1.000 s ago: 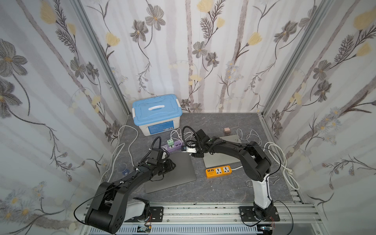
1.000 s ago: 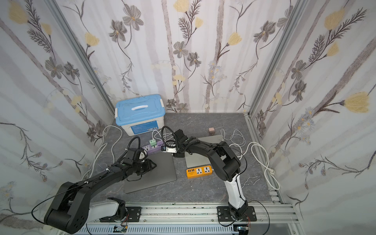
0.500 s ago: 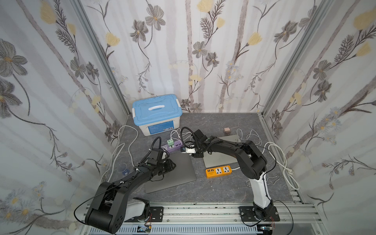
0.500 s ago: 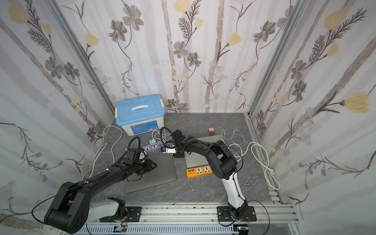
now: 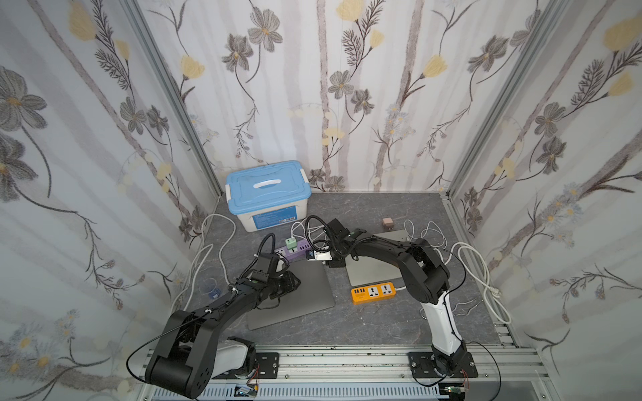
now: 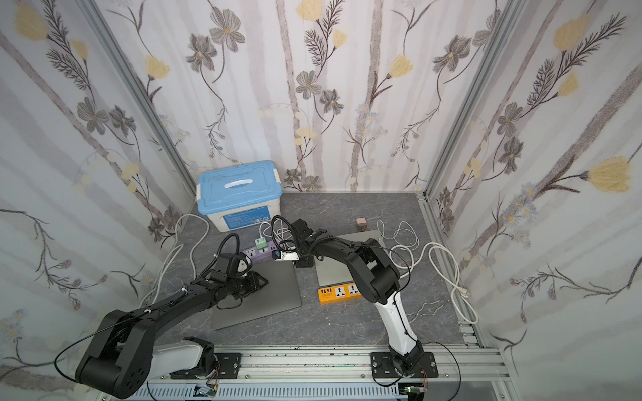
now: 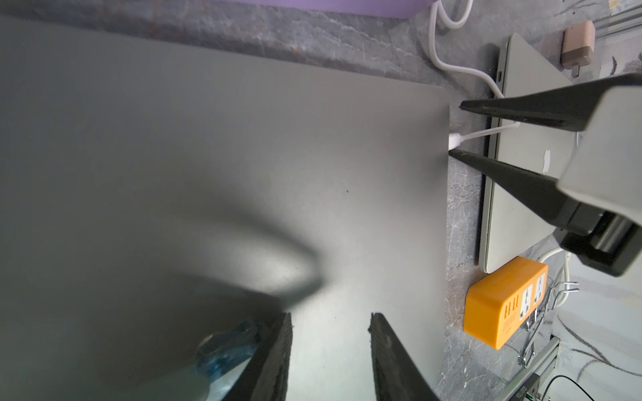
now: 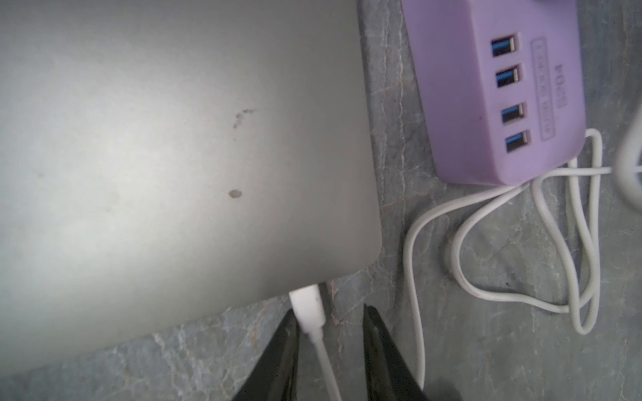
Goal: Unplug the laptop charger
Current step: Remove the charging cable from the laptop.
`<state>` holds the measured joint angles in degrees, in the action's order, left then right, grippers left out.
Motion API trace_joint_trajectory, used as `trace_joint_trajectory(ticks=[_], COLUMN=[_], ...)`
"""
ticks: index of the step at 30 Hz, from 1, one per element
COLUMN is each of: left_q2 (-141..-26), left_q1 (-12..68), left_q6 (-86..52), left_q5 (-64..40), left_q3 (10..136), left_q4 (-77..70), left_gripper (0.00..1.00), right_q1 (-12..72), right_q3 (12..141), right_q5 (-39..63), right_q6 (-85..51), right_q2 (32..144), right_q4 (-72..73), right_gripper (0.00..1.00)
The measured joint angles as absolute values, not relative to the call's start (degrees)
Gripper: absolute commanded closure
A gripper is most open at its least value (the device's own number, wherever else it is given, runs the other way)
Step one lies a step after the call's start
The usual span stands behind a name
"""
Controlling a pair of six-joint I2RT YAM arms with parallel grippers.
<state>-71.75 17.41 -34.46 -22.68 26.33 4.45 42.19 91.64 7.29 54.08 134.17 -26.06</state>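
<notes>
Straddling charger plug (image 8: 307, 305), right end effector (image 8: 330, 310); contact unclear.

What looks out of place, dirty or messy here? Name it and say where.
The gray laptop lid carries two small dark smudges near the corner where the white charger plug sits. White cables lie in loose, crossing loops beside the purple power strip. Nothing looks spilled or broken.

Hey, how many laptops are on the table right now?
2. The plugged-in laptop lies under the left gripper, its charger plug at the right gripper; the second laptop lies beside it, partly under the right arm. None appears hidden.
</notes>
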Motion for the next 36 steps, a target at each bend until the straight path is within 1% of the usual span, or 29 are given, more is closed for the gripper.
trace_joint_trajectory(ticks=[2, 12, 29, 36], left_q2=[-71.75, -71.75, -71.75, -71.75], left_q1=[17.41, 17.41, 17.41, 17.41], left_q6=[-34.46, -34.41, -34.26, -34.22], left_q5=[-22.68, -22.68, -22.65, -22.63], left_q3=[26.30, 26.28, 26.24, 26.30], left_q4=[4.43, 4.27, 4.25, 4.34], left_gripper=[0.59, 0.58, 0.58, 0.57], right_q1=[42.22, 42.26, 42.26, 41.98], right_q3=[92.86, 94.72, 94.13, 94.13], right_q5=[7.31, 7.14, 5.69, 4.10], right_q6=[54.30, 55.11, 56.66, 57.56], right_q2=[134.91, 136.16, 135.57, 135.28], right_q4=[-27.09, -29.17, -30.09, -31.11], right_gripper=[0.73, 0.79, 0.83, 0.91])
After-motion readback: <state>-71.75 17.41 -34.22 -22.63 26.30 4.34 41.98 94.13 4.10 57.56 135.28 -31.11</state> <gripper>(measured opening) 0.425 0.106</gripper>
